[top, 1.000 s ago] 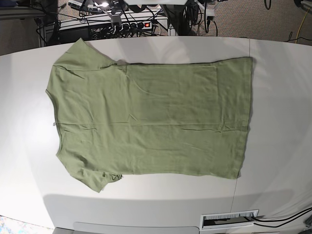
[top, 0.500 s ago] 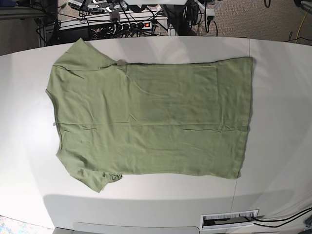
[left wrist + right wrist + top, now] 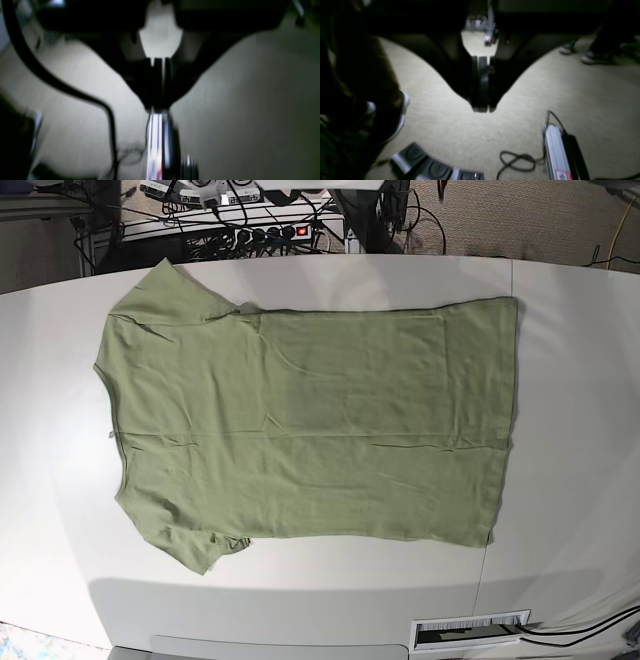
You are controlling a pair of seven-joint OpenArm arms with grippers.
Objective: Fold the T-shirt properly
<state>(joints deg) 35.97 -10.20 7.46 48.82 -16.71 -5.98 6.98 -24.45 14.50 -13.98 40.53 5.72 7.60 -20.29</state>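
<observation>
The olive-green T-shirt (image 3: 300,420) lies spread flat on the white table (image 3: 570,430) in the base view. Its neck and sleeves are at the left and its hem at the right, with light wrinkles across the body. Only the fingertips of one gripper appear at the top edge of the base view. In the left wrist view my left gripper (image 3: 158,107) is shut with nothing between its fingers, hanging over a pale surface away from the shirt. My right gripper (image 3: 481,108) is also shut and empty in the right wrist view, above beige carpet. The shirt is out of both wrist views.
A power strip and cables (image 3: 270,230) sit beyond the table's far edge. A labelled slot (image 3: 470,630) is at the near edge. On the carpet lie foot pedals (image 3: 430,167), a coiled cable (image 3: 517,160) and a silver bar (image 3: 555,150). A shoe (image 3: 402,112) stands at the left.
The T-shirt has not moved. Only my grippers beyond the table's far edge have moved up and away.
</observation>
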